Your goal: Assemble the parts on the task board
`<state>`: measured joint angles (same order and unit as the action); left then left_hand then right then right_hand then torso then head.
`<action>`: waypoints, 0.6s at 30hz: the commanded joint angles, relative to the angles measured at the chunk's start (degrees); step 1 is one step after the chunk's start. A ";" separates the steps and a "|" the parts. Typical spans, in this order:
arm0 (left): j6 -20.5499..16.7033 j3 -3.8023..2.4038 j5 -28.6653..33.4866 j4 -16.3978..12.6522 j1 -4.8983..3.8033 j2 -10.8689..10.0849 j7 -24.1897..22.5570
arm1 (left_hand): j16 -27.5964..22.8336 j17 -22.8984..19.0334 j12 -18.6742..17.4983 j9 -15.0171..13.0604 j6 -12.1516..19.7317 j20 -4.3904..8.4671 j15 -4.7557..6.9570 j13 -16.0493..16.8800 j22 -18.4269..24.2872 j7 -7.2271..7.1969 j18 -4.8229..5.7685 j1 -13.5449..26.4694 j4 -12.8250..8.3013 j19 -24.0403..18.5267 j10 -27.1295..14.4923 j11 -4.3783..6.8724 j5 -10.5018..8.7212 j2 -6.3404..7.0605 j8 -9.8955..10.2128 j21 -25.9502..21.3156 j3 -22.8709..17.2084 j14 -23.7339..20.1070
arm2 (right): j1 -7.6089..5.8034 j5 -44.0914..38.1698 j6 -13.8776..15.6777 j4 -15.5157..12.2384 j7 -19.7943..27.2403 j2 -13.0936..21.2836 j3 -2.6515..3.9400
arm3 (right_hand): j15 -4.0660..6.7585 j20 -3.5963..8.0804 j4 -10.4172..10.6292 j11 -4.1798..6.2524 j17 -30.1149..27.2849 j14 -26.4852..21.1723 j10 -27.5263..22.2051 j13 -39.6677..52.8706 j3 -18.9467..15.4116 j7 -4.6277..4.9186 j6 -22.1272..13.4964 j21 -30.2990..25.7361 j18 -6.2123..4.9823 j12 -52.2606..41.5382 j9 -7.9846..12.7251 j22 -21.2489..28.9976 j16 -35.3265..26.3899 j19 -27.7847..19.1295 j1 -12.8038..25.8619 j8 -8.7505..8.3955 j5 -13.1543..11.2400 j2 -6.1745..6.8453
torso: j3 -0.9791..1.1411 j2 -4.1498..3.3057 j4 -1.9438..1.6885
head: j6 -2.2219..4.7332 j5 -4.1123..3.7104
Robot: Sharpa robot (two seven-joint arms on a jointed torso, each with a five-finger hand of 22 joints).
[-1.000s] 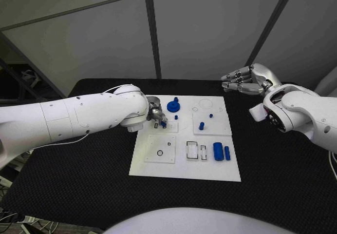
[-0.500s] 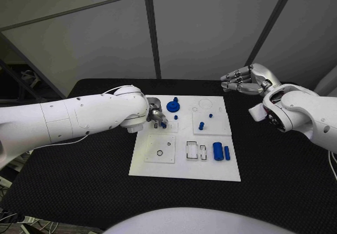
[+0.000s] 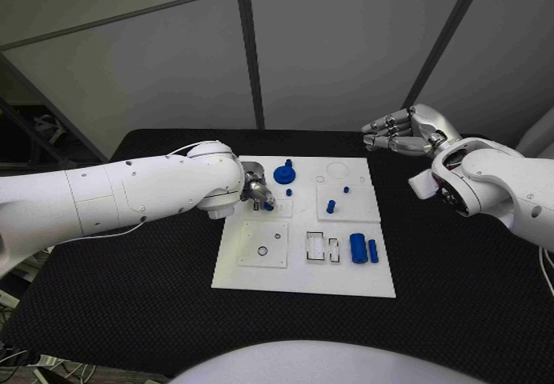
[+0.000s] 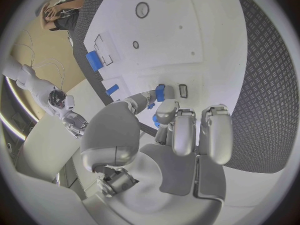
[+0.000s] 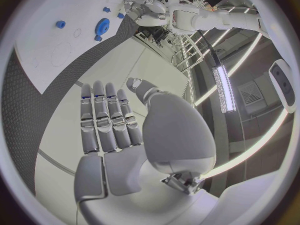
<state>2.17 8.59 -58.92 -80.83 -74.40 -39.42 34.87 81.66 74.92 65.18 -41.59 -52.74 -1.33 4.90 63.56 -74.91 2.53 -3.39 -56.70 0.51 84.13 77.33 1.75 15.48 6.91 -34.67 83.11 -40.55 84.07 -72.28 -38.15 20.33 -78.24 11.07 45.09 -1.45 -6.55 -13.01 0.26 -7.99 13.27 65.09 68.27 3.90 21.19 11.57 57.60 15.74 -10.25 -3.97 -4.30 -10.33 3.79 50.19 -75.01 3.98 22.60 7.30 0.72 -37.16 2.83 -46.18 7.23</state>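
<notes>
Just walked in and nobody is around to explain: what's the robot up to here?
It is assembling small blue parts on the white task board. The left hand is down on the board's far left area, its fingers pinching a small blue part beside a small rectangular slot. The right hand is held up off the board past its far right corner, holding nothing. Other blue pieces lie on the board, including a round gear and a cylinder.

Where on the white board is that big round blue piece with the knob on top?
In the head view, the round blue part sits near the task board's far edge, left of its middle, just beyond the left robot hand.
</notes>
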 commanded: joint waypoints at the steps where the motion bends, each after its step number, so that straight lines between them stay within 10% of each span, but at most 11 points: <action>1: 1.76 0.24 -0.56 -0.12 0.24 0.01 0.51 | -0.19 5.77 0.35 0.02 -0.02 0.39 0.40 0.07 -3.98 -0.31 1.02 -0.27 -6.89 1.44 0.12 0.25 0.11 -0.72 -0.27 0.25 -6.60 3.35 | -0.10 -0.07 -0.47 0.02 0.35 -0.04 0.04 | -0.05 -0.38 -0.05 -0.25 -0.08 -0.27 -0.15 -0.08 -0.06 0.40 0.16 -0.36 -0.20 0.03 -0.01 0.09 -0.22 0.03 0.46 0.02 0.19 0.16 | -0.02 0.00 -0.01 | -0.06 0.06; 18: 3.15 0.24 -0.38 0.52 0.24 0.41 0.64 | -0.17 5.82 1.38 0.72 -0.84 0.59 0.68 0.74 -4.91 -0.84 1.22 1.70 -5.26 1.85 1.09 0.65 -0.01 -1.61 -1.33 0.75 -4.77 3.38 | -0.10 -0.07 -0.55 0.10 0.32 -0.05 0.04 | -0.06 -0.40 -0.02 -0.25 -0.12 -0.31 -0.16 -0.08 -0.09 0.40 0.16 -0.44 -0.20 0.03 -0.02 0.15 -0.21 0.05 0.51 0.03 0.21 0.16 | 0.01 -0.03 0.03 | -0.35 -0.09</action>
<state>2.92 8.56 -59.13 -80.37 -74.46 -39.12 34.87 81.66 74.92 66.30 -40.91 -53.27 -1.13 5.30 64.25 -74.91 2.01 -3.39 -55.42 0.25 83.92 77.99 2.36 15.21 5.45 -35.75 83.66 -40.55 84.03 -72.28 -38.15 20.15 -78.10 11.06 45.04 -1.45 -6.55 -13.01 0.26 -7.99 13.22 65.10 68.27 3.90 21.19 11.57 57.60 15.45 -10.25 -3.97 -4.30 -10.27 3.79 50.19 -75.01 3.98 22.59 7.30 0.70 -37.16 2.85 -46.43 7.22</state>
